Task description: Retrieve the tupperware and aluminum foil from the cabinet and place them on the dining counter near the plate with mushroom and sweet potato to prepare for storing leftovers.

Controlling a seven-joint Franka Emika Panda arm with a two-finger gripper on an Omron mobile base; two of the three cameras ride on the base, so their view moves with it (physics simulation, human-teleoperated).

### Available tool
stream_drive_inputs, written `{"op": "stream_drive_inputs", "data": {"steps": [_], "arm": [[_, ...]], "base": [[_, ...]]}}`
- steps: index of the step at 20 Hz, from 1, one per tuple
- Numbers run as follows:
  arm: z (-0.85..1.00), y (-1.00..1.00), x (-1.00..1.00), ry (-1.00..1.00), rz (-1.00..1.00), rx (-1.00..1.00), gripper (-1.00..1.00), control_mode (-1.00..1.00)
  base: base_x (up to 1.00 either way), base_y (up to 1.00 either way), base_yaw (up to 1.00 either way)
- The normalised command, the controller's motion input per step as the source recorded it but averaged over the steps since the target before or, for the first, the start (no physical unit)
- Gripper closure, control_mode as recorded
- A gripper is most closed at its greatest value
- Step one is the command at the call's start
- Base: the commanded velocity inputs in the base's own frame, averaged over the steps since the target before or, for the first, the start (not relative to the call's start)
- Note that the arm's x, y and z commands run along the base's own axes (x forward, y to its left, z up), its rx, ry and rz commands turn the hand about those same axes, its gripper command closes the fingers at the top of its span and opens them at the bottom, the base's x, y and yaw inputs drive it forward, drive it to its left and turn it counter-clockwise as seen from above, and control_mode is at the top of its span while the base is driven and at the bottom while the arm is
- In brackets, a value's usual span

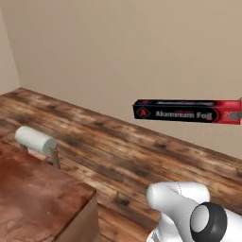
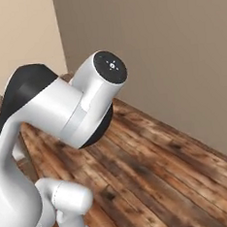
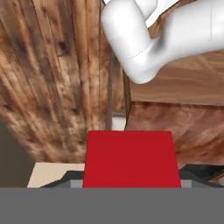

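The aluminum foil (image 1: 182, 111), a long black carton with white lettering and a red end, hangs level in the air above the plank floor. My gripper (image 1: 239, 113) is shut on its red end at the right edge of the left base view. In the hand view the red end (image 3: 131, 155) sits between the dark tips of my gripper (image 3: 131, 180). A reddish-brown wood-grain countertop (image 1: 42, 198), seemingly the dining counter, lies low at the left and also appears in the hand view (image 3: 183, 118). The tupperware, cabinet and plate are out of view.
A stool with a white, roll-shaped backrest stands on the floor at the countertop's far edge. Wood plank floor (image 2: 155, 175) stretches to a plain beige wall (image 1: 123, 56). My arm's elbow (image 2: 76, 109) takes up the left of the right base view.
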Motion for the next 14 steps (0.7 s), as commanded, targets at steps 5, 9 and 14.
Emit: {"op": "stream_drive_inputs", "data": {"steps": [5, 9, 14], "arm": [[0.0, 0.0, 0.0, 0.0, 0.0, 0.0, 1.0, 1.0], [0.0, 0.0, 0.0, 0.0, 0.0, 0.0, 1.0, 1.0], [0.0, 0.0, 0.0, 0.0, 0.0, 0.0, 1.0, 1.0]], "base": [[1.0, -0.53, 0.5], [1.0, -0.35, 0.57], [1.0, -0.2, 0.63]]}}
